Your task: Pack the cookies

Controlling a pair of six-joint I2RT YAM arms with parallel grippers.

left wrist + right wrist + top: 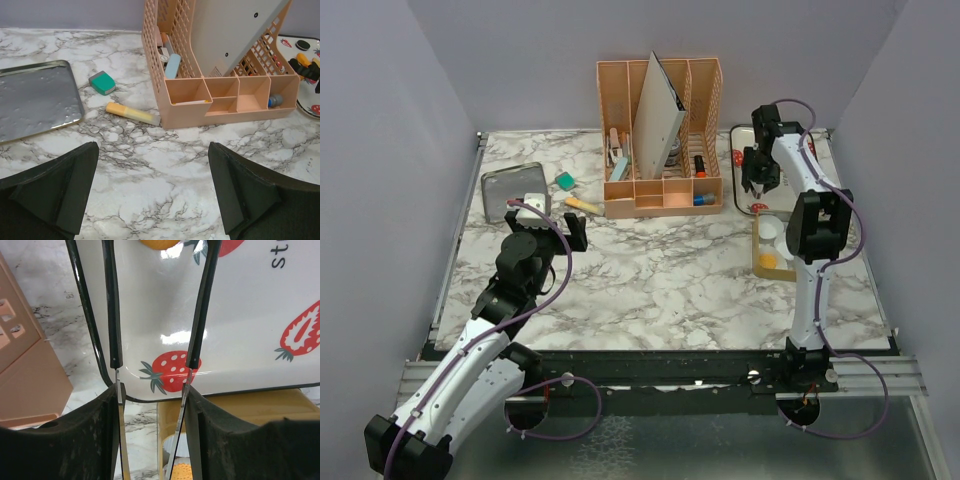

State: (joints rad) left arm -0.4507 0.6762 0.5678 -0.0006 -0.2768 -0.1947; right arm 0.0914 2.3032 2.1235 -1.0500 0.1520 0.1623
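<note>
Orange cookie (159, 244) near the tray (150, 305) rim, perhaps between parted tongs (114, 315).

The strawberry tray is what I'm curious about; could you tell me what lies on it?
Orange cookies and a dark round one show on the strawberry tray, one orange cookie between the tongs in the right hand. The right arm hides much of the tray from above.

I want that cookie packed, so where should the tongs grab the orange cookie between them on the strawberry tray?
Probably its opposite edges, coming down from above: the cookie lies flat on the tray, and the tongs stand open with it between their arms.
</note>
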